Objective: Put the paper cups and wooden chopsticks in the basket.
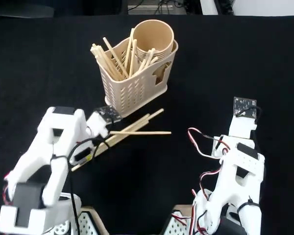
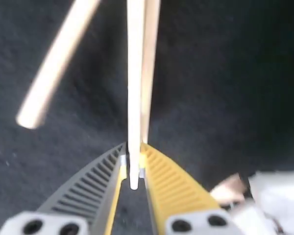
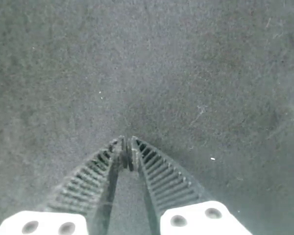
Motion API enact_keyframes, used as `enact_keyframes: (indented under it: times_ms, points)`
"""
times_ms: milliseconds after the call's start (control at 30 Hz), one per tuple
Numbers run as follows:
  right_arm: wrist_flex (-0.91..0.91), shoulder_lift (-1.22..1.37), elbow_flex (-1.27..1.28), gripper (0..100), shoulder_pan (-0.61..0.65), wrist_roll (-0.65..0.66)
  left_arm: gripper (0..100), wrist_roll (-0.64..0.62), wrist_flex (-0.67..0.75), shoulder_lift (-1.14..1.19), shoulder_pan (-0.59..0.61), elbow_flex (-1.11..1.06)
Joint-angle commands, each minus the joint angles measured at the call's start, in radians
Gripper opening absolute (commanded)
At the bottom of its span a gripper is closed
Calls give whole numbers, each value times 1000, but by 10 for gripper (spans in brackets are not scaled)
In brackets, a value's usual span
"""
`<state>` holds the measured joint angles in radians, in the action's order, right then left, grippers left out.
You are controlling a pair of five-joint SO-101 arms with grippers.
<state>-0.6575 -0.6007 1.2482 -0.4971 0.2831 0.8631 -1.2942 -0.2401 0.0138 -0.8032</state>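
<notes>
The black, felt-like fabric tabletop (image 3: 186, 73) spreads flat beneath and ahead of the right arm's jaws (pale specks of lint dot it there). Well beyond both pairs of jaws, past the tabletop's far edge, dark tangled cables (image 1: 159, 7) lie beside a white flat panel (image 1: 264, 6).

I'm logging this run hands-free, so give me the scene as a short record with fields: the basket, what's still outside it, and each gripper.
basket: basket upright on the black table
inside it: paper cups and a bundle of chopsticks
still outside: loose chopsticks on the table in front of the basket
left gripper: left gripper shut on a chopstick pair from that group
right gripper: right gripper shut, holding nothing, over bare table
task status: unfinished
</notes>
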Motion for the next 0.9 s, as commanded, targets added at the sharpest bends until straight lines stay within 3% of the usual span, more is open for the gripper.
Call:
enact_keyframes:
  times_ms: [0, 300, 500, 867]
  points:
    - [20, 5, -56, 22, -11, -9, 30, 133, -97, -203, 53, -67]
    - [20, 7, -56, 22, -9, -9, 30, 338, -161, -709, 346, -211]
    - [20, 7, -58, 22, -6, -9, 30, 180, -157, -911, 367, -277]
    - [40, 7, -54, 22, -5, -11, 30, -61, -104, -973, 278, -386]
